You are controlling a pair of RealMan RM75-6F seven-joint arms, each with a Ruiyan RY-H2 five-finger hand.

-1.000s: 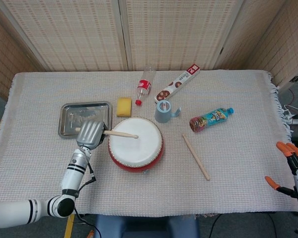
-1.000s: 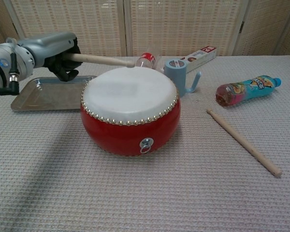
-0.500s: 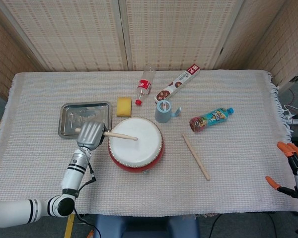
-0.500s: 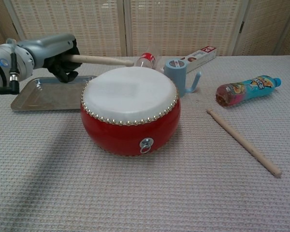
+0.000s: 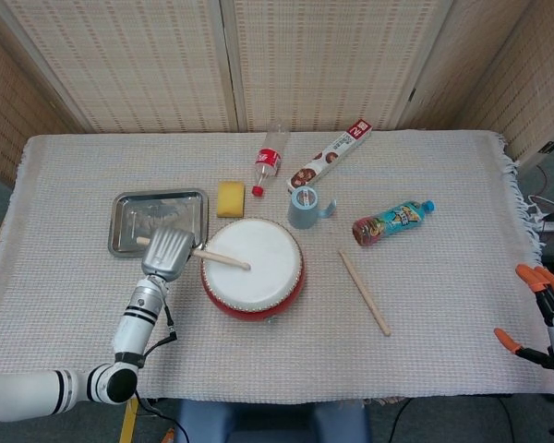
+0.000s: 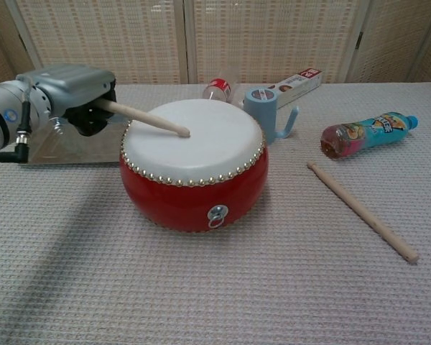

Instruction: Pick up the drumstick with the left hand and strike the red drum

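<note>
Drumstick (image 6: 140, 117) (left hand (image 6: 75, 93) gripping) tilted, tip down-right on red drum (image 6: 194, 169).

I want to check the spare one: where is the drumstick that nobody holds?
In the head view the loose drumstick lies on the cloth right of the red drum, below the colourful bottle.

drum (image 6: 194, 188) red, white top | mug (image 6: 262, 111) lt blue | sponge (image 5: 230, 197) yellow

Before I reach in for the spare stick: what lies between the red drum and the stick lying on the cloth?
Only bare cloth separates the red drum from the loose stick; both views show it.
</note>
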